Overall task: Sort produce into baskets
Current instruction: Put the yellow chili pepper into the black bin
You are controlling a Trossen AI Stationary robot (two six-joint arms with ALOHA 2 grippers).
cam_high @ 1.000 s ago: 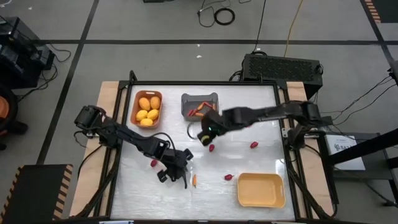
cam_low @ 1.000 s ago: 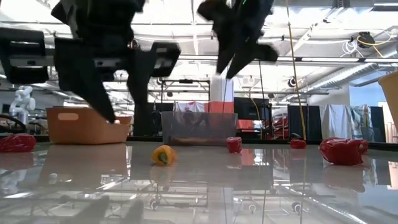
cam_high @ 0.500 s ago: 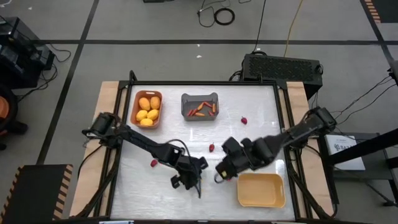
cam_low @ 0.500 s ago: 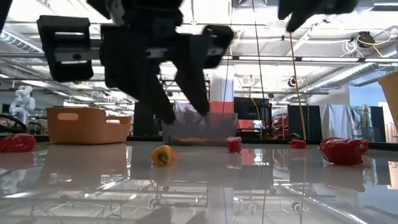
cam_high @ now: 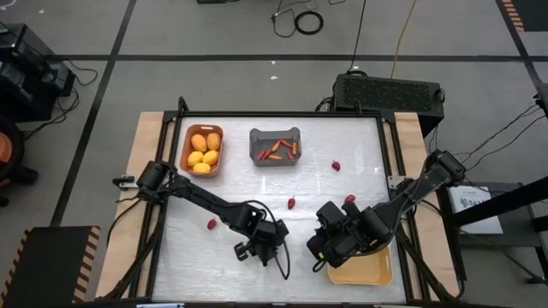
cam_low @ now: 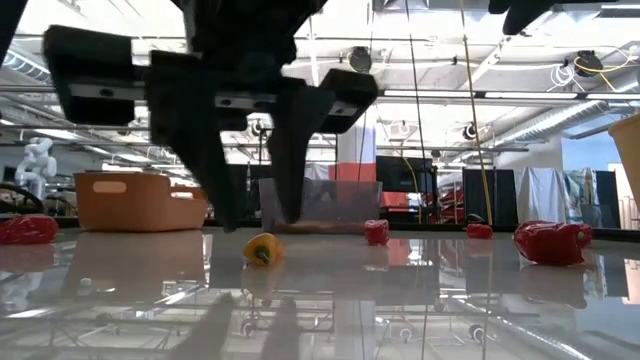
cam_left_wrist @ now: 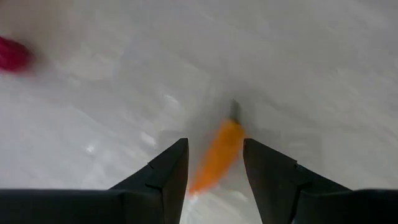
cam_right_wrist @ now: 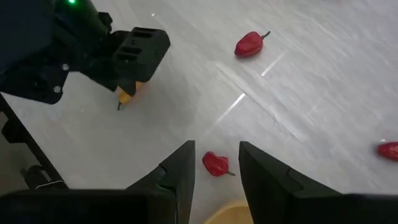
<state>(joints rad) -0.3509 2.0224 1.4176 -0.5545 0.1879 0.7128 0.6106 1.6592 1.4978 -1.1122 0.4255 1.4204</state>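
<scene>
A slim orange pepper (cam_left_wrist: 217, 155) lies flat on the white table near its front edge. My left gripper (cam_left_wrist: 214, 148) is open and points down over it, one finger on each side, not touching. In the low view (cam_low: 250, 205) its tips stand just above the pepper (cam_low: 262, 248). My right gripper (cam_right_wrist: 214, 154) is open and points down over a small red piece (cam_right_wrist: 216, 163) that lies beside the pale yellow basket (cam_high: 364, 267). The orange-brown basket (cam_high: 202, 151) holds yellow fruits. The dark grey basket (cam_high: 275, 144) holds orange-red peppers.
Loose red pieces lie on the table at the left (cam_high: 211, 224), in the middle (cam_high: 291, 204), and toward the right (cam_high: 349, 199) and far right (cam_high: 336, 165). My two grippers (cam_high: 259, 249) (cam_high: 318, 248) stand close together near the front edge.
My left gripper has gone mostly to the right and a little toward the near edge, and now straddles the orange pepper. My right gripper has swung from beside the grey basket toward the near right and now stands over the red piece by the yellow basket.
</scene>
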